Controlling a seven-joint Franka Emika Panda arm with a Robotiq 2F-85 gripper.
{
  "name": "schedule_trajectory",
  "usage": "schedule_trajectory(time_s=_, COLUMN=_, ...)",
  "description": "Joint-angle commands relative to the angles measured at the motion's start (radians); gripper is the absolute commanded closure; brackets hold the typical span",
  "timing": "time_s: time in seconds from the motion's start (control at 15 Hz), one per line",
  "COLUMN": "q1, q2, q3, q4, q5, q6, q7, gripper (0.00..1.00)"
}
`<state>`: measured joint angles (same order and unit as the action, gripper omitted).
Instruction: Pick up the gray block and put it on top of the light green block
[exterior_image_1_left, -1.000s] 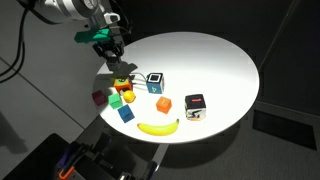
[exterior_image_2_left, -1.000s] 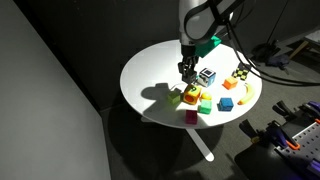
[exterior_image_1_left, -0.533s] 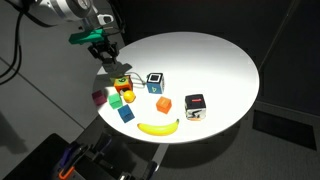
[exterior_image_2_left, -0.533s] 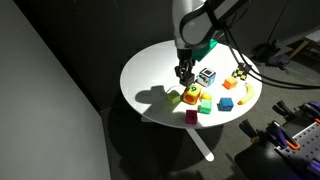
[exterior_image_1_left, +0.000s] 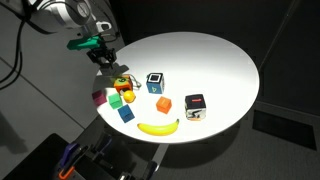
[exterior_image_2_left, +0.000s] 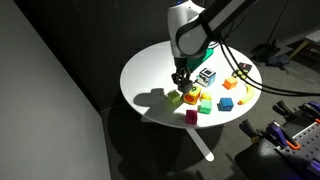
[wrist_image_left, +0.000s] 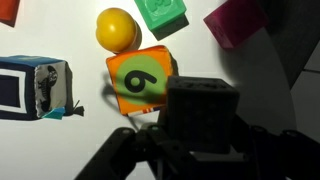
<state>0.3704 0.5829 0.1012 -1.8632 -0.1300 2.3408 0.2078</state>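
Wrist view, read left to right. At 9 o'clock in the frame sits a blue cube with a white printed face (wrist_image_left: 35, 85). Toward 11 o'clock is a small yellow ball (wrist_image_left: 116, 30). Just below the ball is the orange block (wrist_image_left: 140, 85), a cube whose upper face has a lime circle and a dark numeral. At 12 o'clock a deeper green plastic block (wrist_image_left: 163, 12) is cut off by the top edge. Right of centre is the small matte gray block (wrist_image_left: 203, 100), held up off the table. My gripper (wrist_image_left: 202, 128) comes in from the bottom edge, its dark fingers about half open on the block's sides. At 1 o'clock lies a maroon block (wrist_image_left: 240, 20).

In an exterior view the gripper (exterior_image_1_left: 105, 58) hangs over the cluster of toys at the 9 o'clock side of the round white table (exterior_image_1_left: 220, 60).

I judge this to be the carry step: the grasp is made and the placing is not yet done. The gray block hangs at roughly 4 o'clock of the orange cube, covering only its near corner. Its height above the cube is hard to read at this size; it looks clear of it.

The next move calls for a short shift toward 10 o'clock to centre and square the faces. After that comes a slow descent to contact before I release, keeping the fingers off the ball.
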Motion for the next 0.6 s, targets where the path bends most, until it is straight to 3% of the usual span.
schedule_trajectory(time_s=0.0, q1=0.012, q2=0.033, q3=-0.004, q4=0.053, q5=-0.009, q6=-0.005, q7=0.054, gripper=0.69)
schedule_trajectory(time_s=0.53, q1=0.037, q2=0.092, q3=-0.007, q4=0.142, q5=-0.008, q6=-0.016, q7=0.083, gripper=0.69)
